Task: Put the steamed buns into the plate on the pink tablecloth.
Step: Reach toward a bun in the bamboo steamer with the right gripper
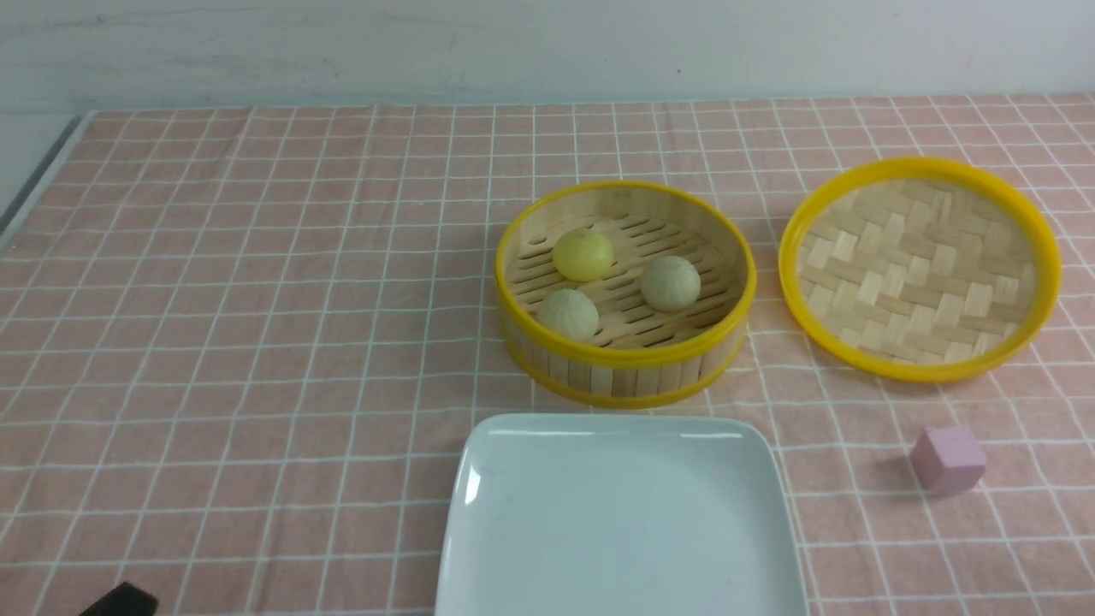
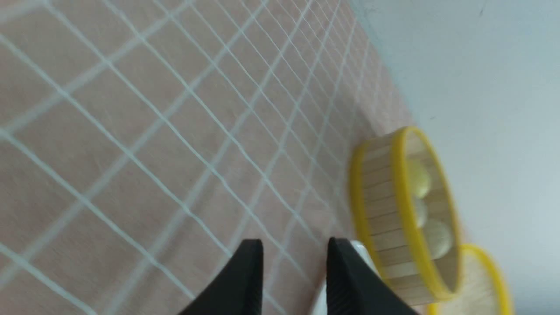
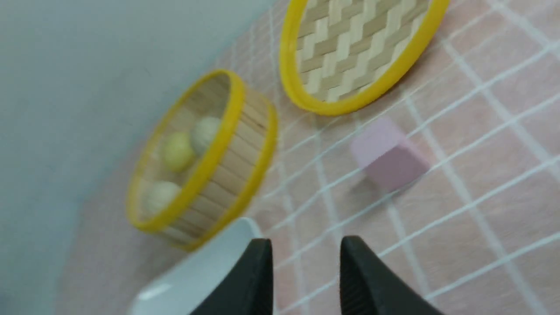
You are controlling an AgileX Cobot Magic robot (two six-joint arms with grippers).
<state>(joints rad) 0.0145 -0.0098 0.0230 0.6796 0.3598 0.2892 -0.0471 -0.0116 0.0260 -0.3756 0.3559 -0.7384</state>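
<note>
Three steamed buns lie inside the round bamboo steamer (image 1: 625, 368): a yellow one (image 1: 583, 254) and two cream ones (image 1: 671, 283) (image 1: 568, 314). The white square plate (image 1: 622, 513) sits bare on the pink tablecloth (image 1: 257, 299), just in front of the steamer. My left gripper (image 2: 295, 249) hovers open over bare cloth, well to the left of the steamer (image 2: 385, 210); only a dark tip of it (image 1: 120, 601) shows at the front view's lower left. My right gripper (image 3: 306, 245) is open too, empty, near the plate's corner (image 3: 197, 280), with the buns (image 3: 177, 151) farther off.
The steamer's woven lid (image 1: 920, 268) lies flat, inner side up, to the right of the steamer. A small pink cube (image 1: 948, 459) rests on the cloth in front of the lid, to the right of the plate. A pale wall runs along the table's far edge.
</note>
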